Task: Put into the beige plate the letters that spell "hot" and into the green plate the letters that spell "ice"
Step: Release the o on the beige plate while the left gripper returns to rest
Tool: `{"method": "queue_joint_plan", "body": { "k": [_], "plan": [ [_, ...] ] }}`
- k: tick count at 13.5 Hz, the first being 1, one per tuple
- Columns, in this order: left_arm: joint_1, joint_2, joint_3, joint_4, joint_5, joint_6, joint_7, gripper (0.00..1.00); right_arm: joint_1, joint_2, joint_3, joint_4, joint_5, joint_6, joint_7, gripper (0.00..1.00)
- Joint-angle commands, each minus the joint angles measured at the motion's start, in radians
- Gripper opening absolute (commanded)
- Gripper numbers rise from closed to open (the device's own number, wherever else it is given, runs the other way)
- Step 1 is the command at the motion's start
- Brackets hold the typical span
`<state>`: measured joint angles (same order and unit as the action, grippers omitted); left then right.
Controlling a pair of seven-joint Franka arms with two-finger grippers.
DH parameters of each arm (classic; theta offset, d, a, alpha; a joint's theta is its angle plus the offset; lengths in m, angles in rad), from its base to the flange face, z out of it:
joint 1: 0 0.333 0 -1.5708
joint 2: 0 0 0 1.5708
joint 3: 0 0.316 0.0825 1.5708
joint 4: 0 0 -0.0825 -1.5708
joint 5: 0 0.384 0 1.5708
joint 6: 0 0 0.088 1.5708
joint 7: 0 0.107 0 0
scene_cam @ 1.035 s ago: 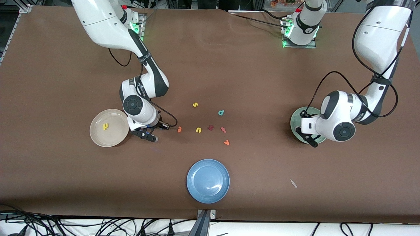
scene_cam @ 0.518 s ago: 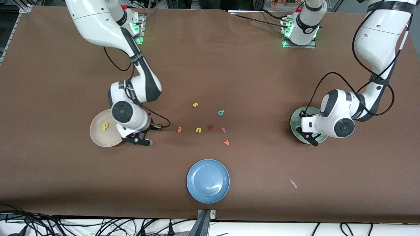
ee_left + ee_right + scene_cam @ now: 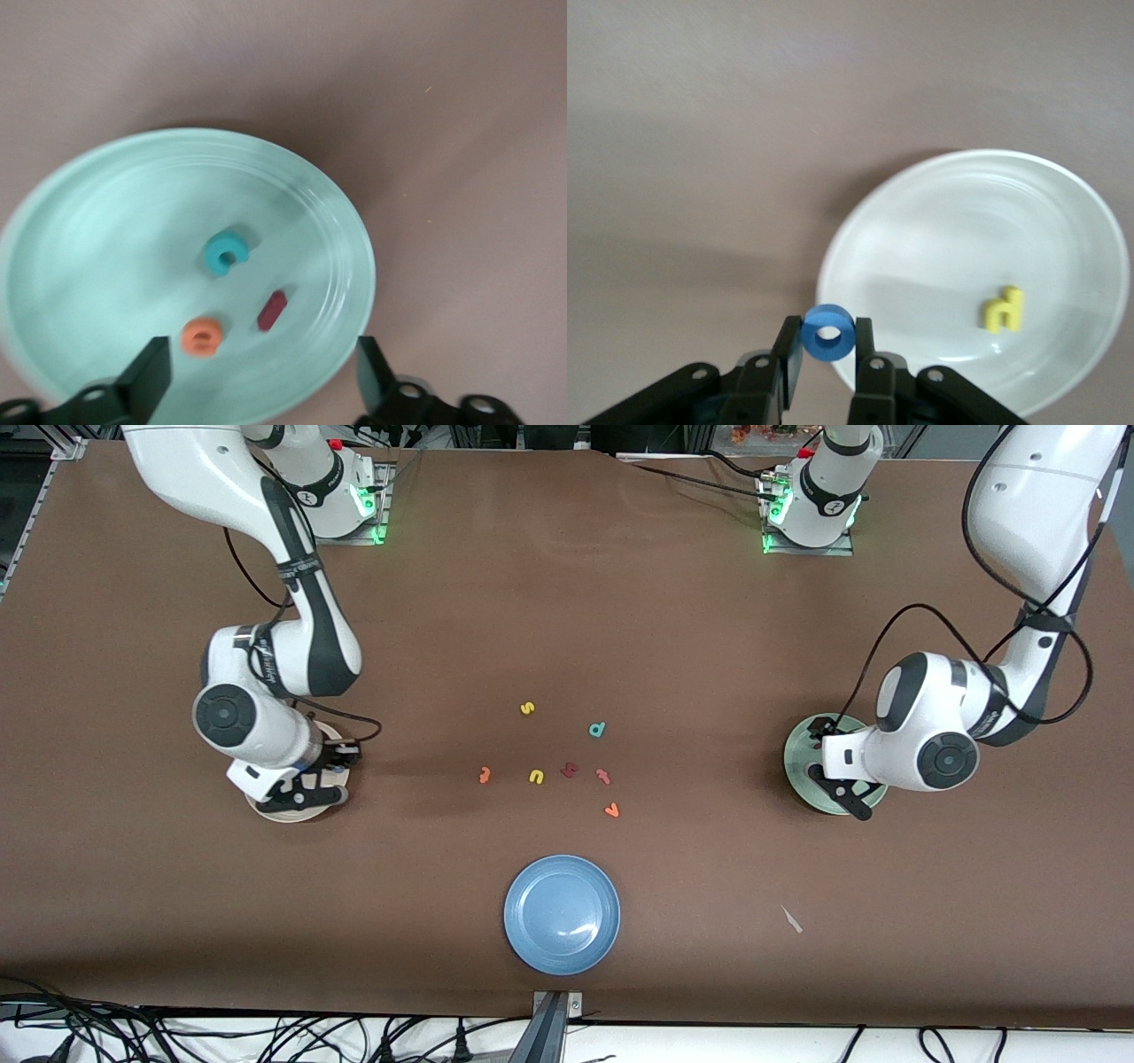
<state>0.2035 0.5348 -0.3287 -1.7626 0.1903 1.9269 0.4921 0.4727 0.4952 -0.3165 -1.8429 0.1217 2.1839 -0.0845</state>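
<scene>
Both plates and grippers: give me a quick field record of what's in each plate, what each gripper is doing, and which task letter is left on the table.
green plate: teal c, orange e, dark red i
beige plate: yellow h
left gripper: open, over the green plate, holding nothing
right gripper: shut on blue o, at the beige plate's rim
left on table: orange t

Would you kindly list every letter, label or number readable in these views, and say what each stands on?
"h": small yellow foam letter in the round cream-beige plate.
"o": blue foam ring in the right gripper's jaws.
"c": teal foam letter in the round mint-green plate.
Loose letters on the table: too small to read.
</scene>
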Motion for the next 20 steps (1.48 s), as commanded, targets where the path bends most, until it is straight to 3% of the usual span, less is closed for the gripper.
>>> {"method": "queue_joint_plan", "body": {
  "k": [1,2,3,4,5,8,10,14,17,19,20],
  "plan": [
    [-0.035,-0.039,0.004,0.157,-0.022,-0.167,-0.006,1.00,0.003,-0.033,-0.030,-0.071,0.001,0.020,-0.090,0.16],
    [-0.061,-0.036,0.007,0.232,-0.020,-0.224,-0.010,1.00,0.001,-0.027,-0.044,-0.071,0.003,0.030,-0.118,0.16],
    [-0.075,-0.033,0.008,0.285,-0.020,-0.262,-0.035,1.00,-0.002,-0.026,-0.047,-0.078,0.007,0.045,-0.150,0.24],
    [-0.076,-0.033,0.007,0.310,-0.020,-0.267,-0.070,1.00,-0.006,-0.021,-0.047,-0.078,0.010,0.053,-0.152,0.57],
    [-0.076,-0.035,0.007,0.333,-0.018,-0.267,-0.120,1.00,-0.009,-0.021,-0.047,-0.076,0.013,0.048,-0.140,1.00],
    [-0.087,-0.036,0.005,0.435,-0.031,-0.269,-0.217,1.00,0.001,-0.032,-0.029,-0.064,0.053,0.040,-0.049,1.00],
    [-0.079,-0.047,0.002,0.474,-0.035,-0.270,-0.244,1.00,0.003,-0.030,0.023,-0.049,0.055,0.040,0.082,1.00],
    [-0.066,-0.111,0.002,0.479,-0.037,-0.292,-0.244,1.00,0.029,0.005,0.128,0.014,0.056,0.053,0.403,1.00],
    [-0.072,-0.183,0.010,0.473,-0.038,-0.330,-0.297,1.00,0.043,0.083,0.197,0.100,0.056,0.072,0.569,1.00],
    [-0.098,-0.235,0.052,0.460,-0.086,-0.353,-0.322,1.00,0.062,0.135,0.224,0.151,0.050,0.111,0.652,1.00],
    [-0.157,-0.274,0.129,0.453,-0.109,-0.353,-0.332,1.00,0.082,0.169,0.224,0.184,0.049,0.114,0.669,1.00]
  ]
}}
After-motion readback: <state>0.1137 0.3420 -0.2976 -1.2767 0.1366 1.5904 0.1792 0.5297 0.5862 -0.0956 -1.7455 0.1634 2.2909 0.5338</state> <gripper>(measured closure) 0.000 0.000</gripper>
